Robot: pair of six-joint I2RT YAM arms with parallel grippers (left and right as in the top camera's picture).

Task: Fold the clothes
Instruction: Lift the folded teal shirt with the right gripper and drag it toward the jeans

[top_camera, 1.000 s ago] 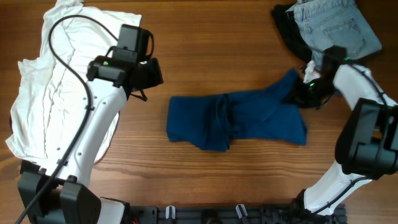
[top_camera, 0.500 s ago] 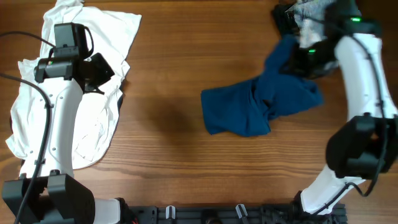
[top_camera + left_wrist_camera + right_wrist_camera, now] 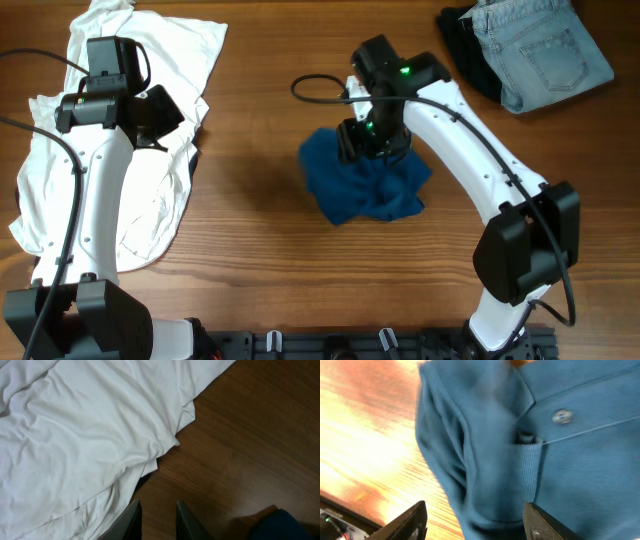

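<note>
Blue shorts are a crumpled heap mid-tabletop (image 3: 270,240). It isn't flat and nothing is folded yet.

Right pincer (image 3: 476,521) hangs directly over the heap, jaws spread wide, released. Cloth sits under and between them. The wrist view is smeared, so I can't rule out a fold brushing one pad, but it doesn't look gripped.

Left pincer (image 3: 156,519) is well off to the left of the heap, over the edge of the white shirt (image 3: 110,160). Its jaws are only narrowly parted and empty, with bare wood in the gap.

Jeans (image 3: 540,45) on a dark garment (image 3: 462,35) lie beyond the heap to the right, well apart.

Handling: thin, limp knit, light, no stiffness. Whatever I lift will drag the rest along. The wood looks smooth, so I expect it to slide, not snag. Button (image 3: 562,416) and waistband show in the right wrist view, so I judge the waist end is up under that pincer.

Best hold, I'd say, is a hem or waistband at the heap's outer edge, single layer, one corner per arm. Then spread flat before any fold. Grabbing mid-wad would pick up several layers.
</note>
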